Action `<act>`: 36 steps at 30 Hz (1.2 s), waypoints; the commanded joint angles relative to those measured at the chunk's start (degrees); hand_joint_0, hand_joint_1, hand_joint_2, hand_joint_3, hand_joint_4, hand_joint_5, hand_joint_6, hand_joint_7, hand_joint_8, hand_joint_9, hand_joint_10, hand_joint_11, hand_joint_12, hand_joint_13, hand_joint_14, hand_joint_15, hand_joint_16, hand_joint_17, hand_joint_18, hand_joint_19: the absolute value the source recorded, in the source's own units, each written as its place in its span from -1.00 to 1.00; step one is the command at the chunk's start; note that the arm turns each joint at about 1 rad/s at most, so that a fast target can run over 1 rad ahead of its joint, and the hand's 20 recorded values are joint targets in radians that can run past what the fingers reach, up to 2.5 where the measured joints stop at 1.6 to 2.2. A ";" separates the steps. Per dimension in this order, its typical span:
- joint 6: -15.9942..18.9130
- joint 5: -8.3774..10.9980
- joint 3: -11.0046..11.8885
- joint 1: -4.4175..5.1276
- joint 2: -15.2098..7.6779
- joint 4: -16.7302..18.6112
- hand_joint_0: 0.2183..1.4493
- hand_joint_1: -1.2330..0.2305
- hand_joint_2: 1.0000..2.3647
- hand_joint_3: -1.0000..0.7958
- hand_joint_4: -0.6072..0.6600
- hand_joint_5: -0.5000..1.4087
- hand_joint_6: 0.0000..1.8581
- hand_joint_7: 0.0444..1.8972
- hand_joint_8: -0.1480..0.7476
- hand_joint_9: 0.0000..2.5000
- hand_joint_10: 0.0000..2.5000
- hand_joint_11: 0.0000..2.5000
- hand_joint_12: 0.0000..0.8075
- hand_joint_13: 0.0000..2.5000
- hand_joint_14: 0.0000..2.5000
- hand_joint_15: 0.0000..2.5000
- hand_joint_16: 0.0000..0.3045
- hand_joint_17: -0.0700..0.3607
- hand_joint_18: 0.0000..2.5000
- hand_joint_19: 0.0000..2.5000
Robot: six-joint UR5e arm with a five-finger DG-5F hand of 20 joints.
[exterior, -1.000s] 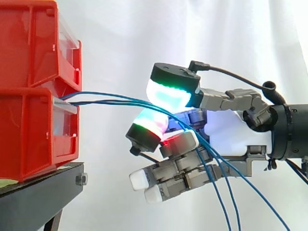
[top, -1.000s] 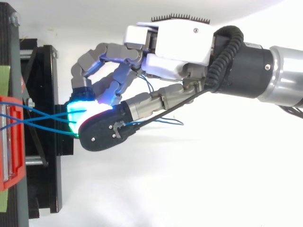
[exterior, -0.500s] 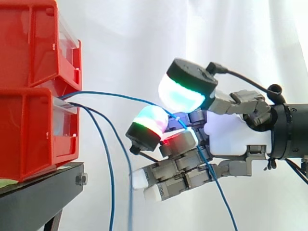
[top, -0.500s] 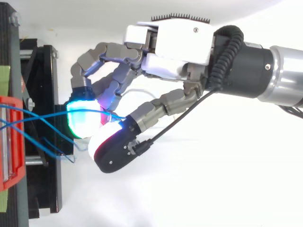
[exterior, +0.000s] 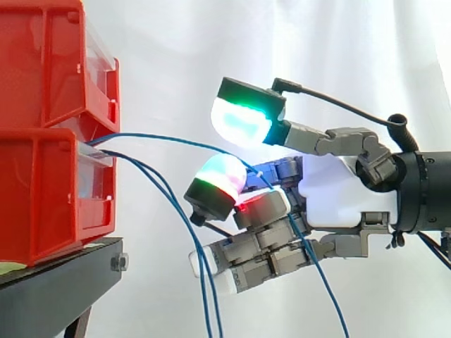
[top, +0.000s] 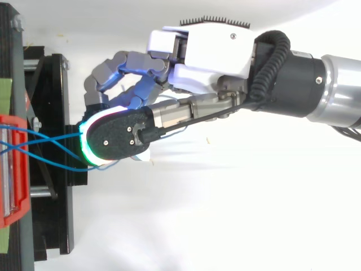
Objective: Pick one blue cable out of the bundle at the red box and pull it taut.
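Looking from the side, you see the hand (exterior: pixel 342 201) reaching in from the right toward the two stacked red bins (exterior: pixel 42 197) on the black stand (exterior: pixel 56 282). Three blue cables come out of the lower bin's front. One cable (exterior: pixel 184 141) runs in a shallow arc from that bin to the hand and lies over a curled finger (exterior: pixel 222 179) whose pad glows green and red. From there it slips down between the curled fingers and drops out below the palm toward the bottom edge. The fingers are bent around this cable, so you can count it as hooked in the hand. The thumb (exterior: pixel 243 120), glowing cyan and green, is raised above the cable with a clear gap under its pad. You cannot tell how firmly the fingers squeeze the cable. The two loose cables (exterior: pixel 204 296) fall away from the bin and hang down between the stand and the hand, crossing in front of the lower fingertips. From above, you see the blue lines cross (top: pixel 35 141) just off the bin front, and the thumb's black back covers the spot where the cable meets the fingers.
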 commanded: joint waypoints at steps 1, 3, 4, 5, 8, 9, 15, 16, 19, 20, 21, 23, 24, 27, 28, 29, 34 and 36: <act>-0.02 0.06 -0.01 -0.03 0.00 0.11 -0.38 -0.06 -0.99 -0.27 0.22 -0.63 -0.05 0.06 0.10 -0.06 -0.99 0.11 -0.04 -0.44 -0.99 -0.63 -0.63 -0.09 -0.61 -0.68; -0.11 -0.03 -0.01 -0.03 -0.08 0.02 -0.38 -0.13 -0.98 -0.24 0.23 -0.63 -0.06 0.08 0.10 -0.05 -0.99 0.12 -0.05 -0.43 -0.99 -0.64 -0.63 -0.09 -0.60 -0.69; -0.11 -0.03 -0.01 -0.03 0.00 0.02 -0.38 -0.13 -0.98 -0.24 0.23 -0.63 -0.06 0.08 0.10 -0.05 -0.99 0.12 -0.05 -0.43 -0.99 -0.64 -0.63 -0.09 -0.60 -0.69; -0.11 -0.03 -0.01 -0.03 -0.08 -0.07 -0.38 -0.17 -0.98 -0.21 0.24 -0.63 -0.06 0.10 0.11 -0.05 -0.99 0.12 -0.02 -0.42 -0.99 -0.64 -0.62 -0.07 -0.58 -0.69; -0.28 0.15 -0.01 -0.03 0.00 -0.07 -0.38 -0.23 -0.98 -0.17 0.25 -0.63 -0.05 0.11 0.14 -0.04 -0.99 0.12 0.00 -0.41 -0.99 -0.65 -0.61 -0.06 -0.56 -0.71; -0.28 0.23 -0.01 -0.03 0.00 -0.07 -0.38 -0.26 -0.98 -0.15 0.25 -0.62 -0.05 0.11 0.17 -0.04 -0.99 0.12 0.00 -0.41 -0.99 -0.64 -0.61 -0.05 -0.55 -0.72; -0.54 0.15 -0.01 -0.03 0.00 0.20 -0.40 -0.29 -0.98 -0.19 0.29 -0.63 -0.04 0.11 0.15 -0.04 -0.99 0.12 -0.01 -0.41 -0.99 -0.65 -0.61 -0.06 -0.56 -0.71; -0.54 0.15 -0.01 -0.03 0.00 0.20 -0.41 -0.27 -0.98 -0.20 0.28 -0.63 -0.04 0.12 0.11 -0.05 -0.99 0.12 -0.04 -0.42 -0.99 -0.64 -0.63 -0.08 -0.57 -0.70; -1.16 0.15 -0.01 -0.03 -0.08 0.20 -0.50 -0.05 -1.00 -0.42 0.27 -0.62 -0.06 0.11 0.14 -0.01 -0.99 0.12 -0.02 -0.40 -0.99 -0.64 -0.61 -0.06 -0.56 -0.69; -1.25 0.15 -0.01 -0.03 0.00 0.20 -0.48 0.04 -1.00 -0.42 0.25 -0.62 -0.07 0.10 0.12 -0.01 -0.99 0.11 -0.03 -0.41 -0.99 -0.64 -0.62 -0.07 -0.56 -0.68; -1.25 0.23 -0.01 -0.03 0.00 0.20 -0.46 0.12 -1.00 -0.40 0.23 -0.61 -0.08 0.09 0.12 -0.01 -0.99 0.12 -0.04 -0.40 -0.99 -0.63 -0.62 -0.08 -0.56 -0.67; -1.34 0.32 -0.01 -0.03 0.00 0.11 -0.43 0.15 -0.99 -0.38 0.22 -0.61 -0.10 0.07 0.10 -0.01 -0.99 0.12 -0.04 -0.41 -0.99 -0.63 -0.63 -0.08 -0.57 -0.66; -1.34 0.41 -0.01 -0.03 0.00 0.11 -0.40 0.15 -0.99 -0.34 0.23 -0.60 -0.12 0.05 0.09 -0.01 -0.99 0.12 -0.04 -0.41 -0.99 -0.63 -0.63 -0.09 -0.57 -0.66; -1.34 0.67 0.08 -0.03 0.00 0.11 -0.36 0.06 -0.98 -0.22 0.29 -0.59 -0.17 0.08 0.08 -0.01 -0.99 0.11 -0.04 -0.40 -0.99 -0.64 -0.63 -0.09 -0.57 -0.67; -1.34 0.67 -0.01 -0.03 0.00 0.20 -0.36 0.04 -0.98 -0.21 0.29 -0.58 -0.18 0.10 0.10 0.00 -0.99 0.11 -0.02 -0.40 -0.99 -0.64 -0.63 -0.08 -0.56 -0.67; -1.42 0.67 0.08 -0.03 0.00 0.20 -0.35 0.01 -0.98 -0.18 0.29 -0.58 -0.19 0.11 0.12 0.00 -0.99 0.11 -0.01 -0.39 -0.99 -0.64 -0.62 -0.08 -0.55 -0.67; -1.60 0.67 0.08 -0.03 0.00 0.28 -0.35 -0.08 -0.98 -0.08 0.31 -0.57 -0.20 0.06 0.16 0.01 -0.99 0.11 0.02 -0.38 -0.99 -0.64 -0.60 -0.05 -0.52 -0.69; -1.69 0.67 0.17 -0.03 0.00 0.28 -0.35 -0.11 -0.98 -0.06 0.30 -0.57 -0.22 0.09 0.16 0.01 -0.99 0.11 0.01 -0.38 -0.99 -0.65 -0.60 -0.05 -0.52 -0.69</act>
